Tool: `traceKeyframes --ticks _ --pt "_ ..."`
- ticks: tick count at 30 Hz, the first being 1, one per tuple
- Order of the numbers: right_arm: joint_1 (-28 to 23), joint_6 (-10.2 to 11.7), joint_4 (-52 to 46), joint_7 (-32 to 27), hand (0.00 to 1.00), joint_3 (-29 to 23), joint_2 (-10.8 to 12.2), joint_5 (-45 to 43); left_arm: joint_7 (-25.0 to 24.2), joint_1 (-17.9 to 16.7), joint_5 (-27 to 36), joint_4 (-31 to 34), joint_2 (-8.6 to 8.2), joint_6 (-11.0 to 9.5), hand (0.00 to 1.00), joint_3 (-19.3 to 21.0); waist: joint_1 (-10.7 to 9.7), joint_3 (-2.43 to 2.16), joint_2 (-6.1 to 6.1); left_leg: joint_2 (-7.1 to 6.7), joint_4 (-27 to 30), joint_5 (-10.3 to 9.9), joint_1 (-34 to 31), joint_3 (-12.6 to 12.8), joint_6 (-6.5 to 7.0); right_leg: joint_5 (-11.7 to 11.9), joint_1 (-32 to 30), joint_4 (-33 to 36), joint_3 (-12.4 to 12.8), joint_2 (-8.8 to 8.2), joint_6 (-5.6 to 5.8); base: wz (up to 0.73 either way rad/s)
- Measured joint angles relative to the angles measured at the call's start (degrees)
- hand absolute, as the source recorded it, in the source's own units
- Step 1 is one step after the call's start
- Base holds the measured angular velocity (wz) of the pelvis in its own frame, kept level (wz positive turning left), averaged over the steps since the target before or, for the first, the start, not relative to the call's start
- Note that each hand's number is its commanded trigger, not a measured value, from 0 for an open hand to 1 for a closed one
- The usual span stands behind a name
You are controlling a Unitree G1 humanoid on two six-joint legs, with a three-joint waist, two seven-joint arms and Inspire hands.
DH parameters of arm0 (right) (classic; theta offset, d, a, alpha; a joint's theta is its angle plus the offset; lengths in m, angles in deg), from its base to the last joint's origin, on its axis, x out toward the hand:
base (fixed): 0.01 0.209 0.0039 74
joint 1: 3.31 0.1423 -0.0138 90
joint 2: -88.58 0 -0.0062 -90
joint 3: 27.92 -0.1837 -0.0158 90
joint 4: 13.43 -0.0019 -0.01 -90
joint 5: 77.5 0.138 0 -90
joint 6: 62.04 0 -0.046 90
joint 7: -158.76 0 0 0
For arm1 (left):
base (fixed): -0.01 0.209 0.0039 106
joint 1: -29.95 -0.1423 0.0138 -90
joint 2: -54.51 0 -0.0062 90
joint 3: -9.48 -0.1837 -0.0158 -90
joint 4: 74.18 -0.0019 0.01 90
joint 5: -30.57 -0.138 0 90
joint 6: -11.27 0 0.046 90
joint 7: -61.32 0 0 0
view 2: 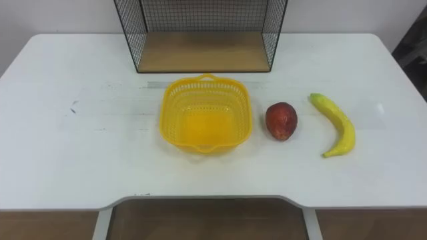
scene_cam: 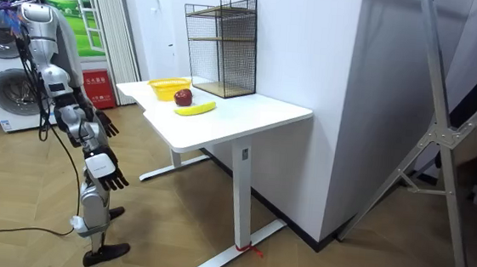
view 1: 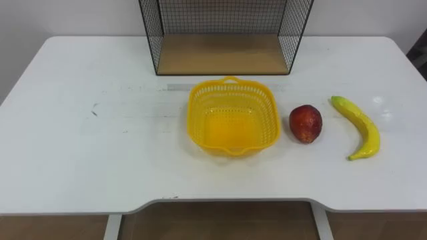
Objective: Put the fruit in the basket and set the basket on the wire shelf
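The right hand (scene_cam: 114,177) hangs low at the robot's side in the room view, short of the surface's (view 1: 100,153) front edge and well apart from the basket (view 1: 199,117). Its fingers are spread and loose and hold nothing. The left hand (scene_cam: 107,127) is a little higher and farther from the camera, also on the robot's side of the basket. Its fingers are relaxed too, and it is empty. The robot stands upright on the wooden floor, facing the surface.

The yellow basket sits upright on the white surface, about midway along its width, with its latticed walls and floor bare inside. Just beside the basket, on the robot's right, lies a red fruit (view 1: 305,123), close to the rim but not touching it. Farther out on that same side of the basket lies a banana (view 1: 360,127), apart from the red fruit, with its green-tipped end toward the far edge and its curve bowed away from the basket.

Behind the basket, at the far edge of the surface against the wall, stands the black wire shelf (view 1: 220,53). Its wooden bottom board is bare, and its open front faces the basket, with a narrow strip of surface between the two.
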Motion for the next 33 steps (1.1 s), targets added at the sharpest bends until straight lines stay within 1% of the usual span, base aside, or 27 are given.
traceKeyframes --ticks 8,14,15,16,17,18,19,20,21,22,23,26,27,28,29,31,32,33 --pt "0.0 0.0 0.1 0.0 0.0 0.0 0.0 0.1 0.0 0.0 0.0 0.0 -0.01 0.0 0.0 0.0 0.0 0.02 0.01 0.0 0.0 0.0 0.0 0.0 0.0 0.0 0.0 0.0 0.1 0.0 0.0 0.0" --pt "0.0 -0.6 0.6 -0.3 0.0 -0.7 0.2 5.6 0.0 -0.2 0.0 0.0 -0.01 0.0 0.0 0.2 0.0 -0.03 -0.06 -0.01 0.0 0.0 0.2 0.1 0.0 0.0 0.1 0.0 0.3 0.0 0.0 0.0" --pt "-0.2 -0.9 1.1 -0.4 0.0 -1.3 0.3 7.2 0.0 -0.3 0.0 0.0 -0.01 0.0 0.0 0.5 0.0 0.09 -0.37 -0.01 0.0 0.0 0.4 0.2 0.0 0.0 0.3 0.0 0.2 0.0 0.0 0.0" --pt "-0.2 -1.1 1.2 -1.0 0.0 -1.7 0.3 9.7 0.0 -0.3 -0.1 0.0 0.03 0.2 0.0 0.7 -0.1 0.21 -0.24 0.0 0.0 0.0 0.5 0.1 0.0 0.0 0.4 0.0 0.2 0.0 0.01 0.0" --pt "-0.2 -1.3 1.2 -1.4 0.0 -2.0 0.4 11.0 0.0 -0.3 -0.2 0.1 0.04 0.3 0.0 0.8 -0.1 0.21 -0.28 0.0 0.0 0.0 0.5 0.1 0.0 0.0 0.4 0.0 0.2 0.0 0.01 0.0" --pt "-0.5 -1.8 1.2 -1.9 0.0 -3.5 0.4 13.7 0.0 -0.3 -0.3 0.1 0.03 0.4 0.0 1.2 -0.4 0.23 -0.34 0.0 0.0 0.0 0.5 0.1 0.0 0.0 0.4 0.0 0.2 0.0 0.01 0.0" --pt "-0.1 -2.1 1.2 -2.1 0.0 -5.5 0.4 16.5 0.0 -0.5 -0.3 0.0 0.12 0.4 0.0 1.4 -0.7 0.14 -0.49 0.0 0.0 0.0 0.5 0.1 0.0 0.0 0.4 0.0 0.1 0.0 0.06 0.0" --pt "0.0 -2.1 1.1 -2.5 0.0 -8.1 0.4 19.8 0.0 -1.3 -0.7 0.1 0.11 0.4 0.0 2.6 -1.3 0.09 -0.56 0.0 0.0 0.0 0.6 0.1 0.0 0.0 0.4 0.0 0.2 0.0 0.05 0.0" --pt "0.0 -2.1 0.9 -2.6 0.0 -9.7 0.4 21.4 0.1 -1.6 -0.7 0.2 0.11 0.4 0.0 3.0 -1.5 0.08 -0.57 0.0 0.1 0.0 0.6 0.1 0.0 0.0 0.5 0.1 0.2 0.0 0.05 0.0" --pt "0.0 -2.1 0.1 -3.4 0.0 -12.7 0.4 24.3 0.2 -2.3 -0.7 0.5 0.13 0.4 0.0 4.1 -2.3 0.09 -0.63 0.0 0.1 0.0 0.6 0.2 0.0 0.0 0.5 0.1 0.3 -0.01 0.05 0.0" --pt "0.0 -2.1 -0.4 -3.9 0.0 -14.1 0.4 25.8 0.3 -2.5 -0.7 0.8 0.12 0.4 0.0 4.7 -2.7 0.07 -0.7 0.0 0.1 0.0 0.7 0.2 0.0 0.0 0.5 0.2 0.3 -0.01 0.05 -0.04" --pt "0.0 -1.3 -1.5 -6.4 0.0 -19.3 0.1 37.5 0.4 -3.5 -0.7 1.1 0.3 0.4 0.0 5.7 -3.5 0.08 -0.85 0.02 0.1 0.0 1.0 0.4 0.0 0.0 0.5 0.3 0.6 -0.03 0.05 -0.03" --pt "0.0 -1.3 -1.6 -6.9 0.0 -20.3 0.1 38.9 0.4 -3.5 -0.7 1.1 0.35 0.4 0.0 5.7 -3.6 0.06 -0.9 0.02 0.1 0.0 1.0 0.4 0.0 0.0 0.6 0.3 0.5 -0.03 0.05 0.0" --pt "0.1 -1.3 -1.9 -7.5 0.0 -22.6 0.1 41.1 0.4 -3.7 -0.7 1.1 0.42 0.4 0.0 6.0 -4.1 0.05 -0.93 0.02 0.1 0.0 1.0 0.2 0.0 -0.1 0.5 0.2 0.4 -0.06 0.06 0.05" --pt "0.5 -1.3 -2.3 -8.5 0.0 -24.6 0.1 43.1 0.4 -4.1 -0.7 1.1 0.48 0.8 0.0 6.4 -4.6 0.06 -0.91 0.02 0.1 0.0 0.9 0.1 0.0 -0.1 0.5 0.2 0.3 -0.07 0.08 0.04" --pt "0.4 -1.1 -2.8 -10.1 0.0 -27.2 0.0 45.9 0.4 -4.5 -0.7 1.2 0.54 1.4 0.0 7.0 -4.9 0.03 -0.93 0.02 0.2 0.0 0.9 0.1 0.0 -0.2 0.5 0.3 0.3 -0.06 0.1 0.0" --pt "0.4 -1.0 -2.9 -10.7 0.0 -27.9 0.0 46.6 0.4 -4.7 -0.7 1.3 0.58 1.7 0.0 7.1 -5.1 0.0 -1.0 0.02 0.2 0.0 1.0 0.1 0.0 -0.2 0.5 0.4 0.4 -0.07 0.08 0.0" --pt "0.7 -1.1 -3.2 -12.1 0.0 -30.1 -0.1 46.7 0.4 -5.1 -1.3 1.5 0.58 2.2 0.0 8.2 -5.6 -0.01 -1.14 0.01 0.2 0.0 1.1 0.1 0.0 -0.4 0.5 0.9 0.5 -0.09 0.03 0.0"
